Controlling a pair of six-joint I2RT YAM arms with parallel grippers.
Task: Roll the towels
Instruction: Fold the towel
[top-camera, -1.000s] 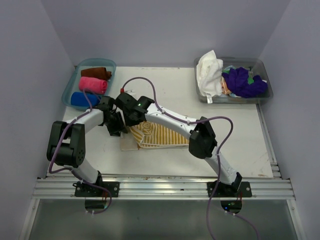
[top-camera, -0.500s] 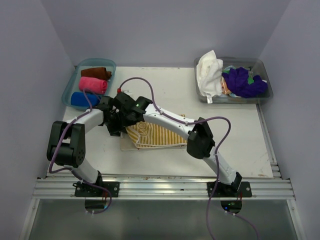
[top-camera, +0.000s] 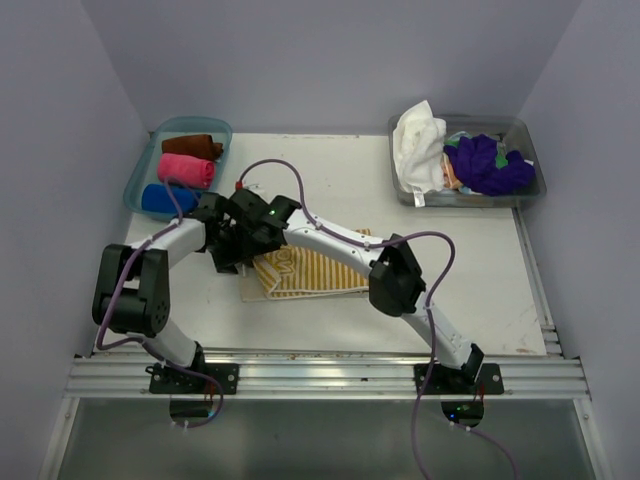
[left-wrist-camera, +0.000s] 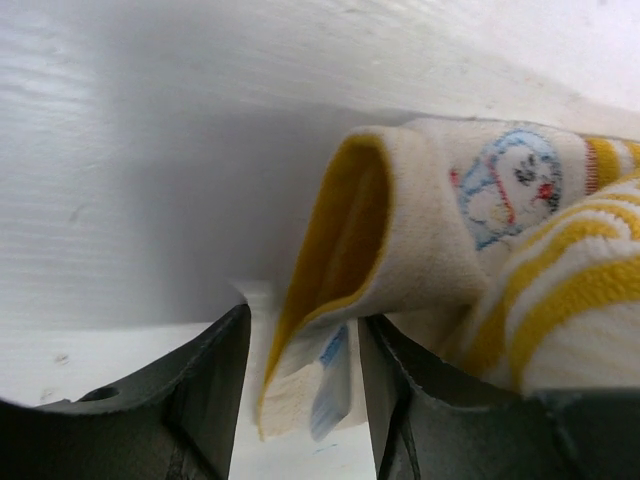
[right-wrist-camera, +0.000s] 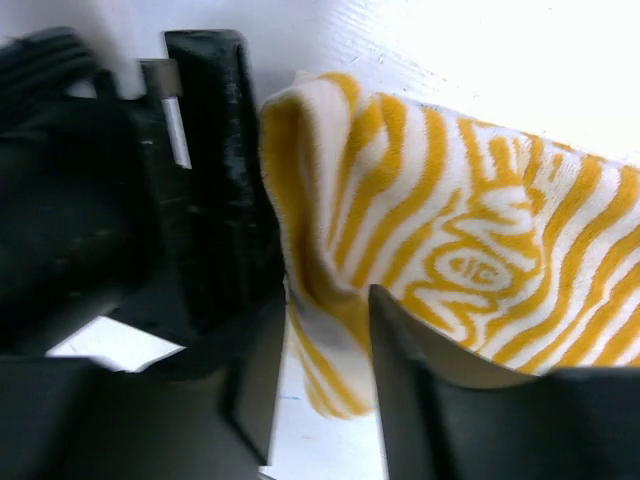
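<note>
Right gripper (right-wrist-camera: 320, 375) just parted, releasing yellow striped towel (top-camera: 310, 272); left gripper (left-wrist-camera: 300, 375) is part open around its nine-o'clock edge. Roll unfinished.

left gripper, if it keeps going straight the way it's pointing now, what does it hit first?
Almost certainly the folded edge of the mustard-yellow, white-striped cloth towel: it already sits between the fingers of the left gripper. Past that fold is only the white tabletop, though depth is hard to judge.

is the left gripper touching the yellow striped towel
Touching. The left wrist view shows the folded edge of the yellow striped towel sitting between the left gripper fingers, pressed against the right-hand finger.
</note>
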